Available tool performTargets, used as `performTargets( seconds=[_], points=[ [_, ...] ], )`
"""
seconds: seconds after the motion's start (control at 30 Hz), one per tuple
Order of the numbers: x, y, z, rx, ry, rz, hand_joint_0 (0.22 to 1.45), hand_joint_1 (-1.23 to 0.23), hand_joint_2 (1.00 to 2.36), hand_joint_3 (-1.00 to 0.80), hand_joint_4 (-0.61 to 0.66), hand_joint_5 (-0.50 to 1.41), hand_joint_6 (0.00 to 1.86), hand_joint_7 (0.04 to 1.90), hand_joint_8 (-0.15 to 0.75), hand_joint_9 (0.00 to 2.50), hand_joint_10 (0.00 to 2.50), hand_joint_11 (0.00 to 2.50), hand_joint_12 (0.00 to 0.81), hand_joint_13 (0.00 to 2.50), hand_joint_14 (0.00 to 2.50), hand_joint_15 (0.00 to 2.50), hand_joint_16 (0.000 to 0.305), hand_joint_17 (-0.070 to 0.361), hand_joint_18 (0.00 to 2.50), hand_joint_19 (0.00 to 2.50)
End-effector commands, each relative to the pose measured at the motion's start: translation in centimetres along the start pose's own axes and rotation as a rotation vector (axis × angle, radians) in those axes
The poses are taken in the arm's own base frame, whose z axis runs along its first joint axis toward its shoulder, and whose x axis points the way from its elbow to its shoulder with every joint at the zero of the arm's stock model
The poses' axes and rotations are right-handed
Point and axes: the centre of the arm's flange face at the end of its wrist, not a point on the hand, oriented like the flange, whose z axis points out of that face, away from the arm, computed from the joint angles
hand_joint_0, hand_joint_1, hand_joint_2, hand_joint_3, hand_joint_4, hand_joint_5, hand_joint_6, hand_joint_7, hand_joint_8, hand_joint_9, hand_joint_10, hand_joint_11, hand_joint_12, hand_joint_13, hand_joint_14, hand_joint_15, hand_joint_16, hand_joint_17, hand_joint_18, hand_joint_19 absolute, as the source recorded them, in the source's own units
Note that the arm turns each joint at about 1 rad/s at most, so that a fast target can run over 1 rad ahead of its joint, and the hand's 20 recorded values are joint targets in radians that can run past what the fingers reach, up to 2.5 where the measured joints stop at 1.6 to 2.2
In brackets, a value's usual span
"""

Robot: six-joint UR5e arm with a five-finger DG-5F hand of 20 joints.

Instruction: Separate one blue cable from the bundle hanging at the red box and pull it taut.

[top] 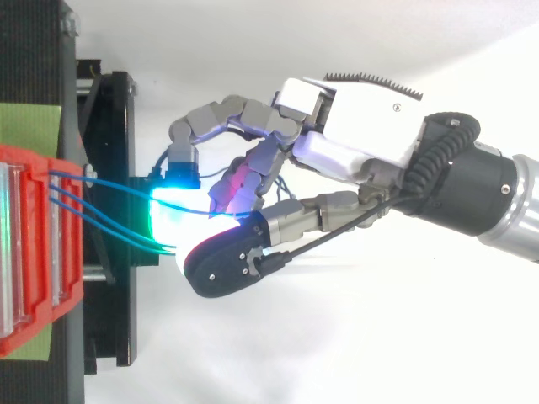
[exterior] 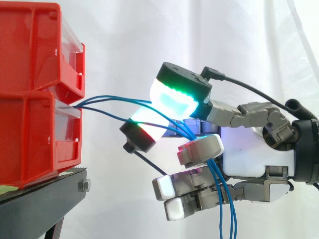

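Several thin blue cables come out between the two stacked red bins at the left. They run right to my hand, then hang down past its lower fingers. A thick pad glowing green and cyan sits above the strands, and a pad with a red and white glow sits below. These two pads close on one blue cable, which runs nearly straight from the bins. In the top view the hand reaches in from the right, its curled fingers over the cables.
The red bins stand on a black stand whose edge juts toward the hand. Beside the bins in the top view lies a green patch on the stand. A white curtain hangs behind everything.
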Motion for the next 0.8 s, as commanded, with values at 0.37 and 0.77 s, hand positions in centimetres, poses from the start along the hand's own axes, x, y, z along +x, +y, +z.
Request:
performTargets(
  seconds=[0.37,0.77],
  points=[
    [-2.0,-0.1,0.2,0.027,0.0,-0.007,0.64,-0.75,1.0,-0.5,0.0,-0.13,0.85,0.99,0.316,1.25,0.02,1.03,0.357,0.82,0.02,0.55,0.043,0.096,0.67,0.67],
    [-2.2,-0.1,0.3,0.027,-0.002,-0.007,0.63,-0.96,1.0,-0.5,0.05,-0.15,0.92,0.97,0.315,1.19,0.01,1.26,0.362,0.72,0.02,0.52,0.046,0.104,0.66,0.6]
  ],
)
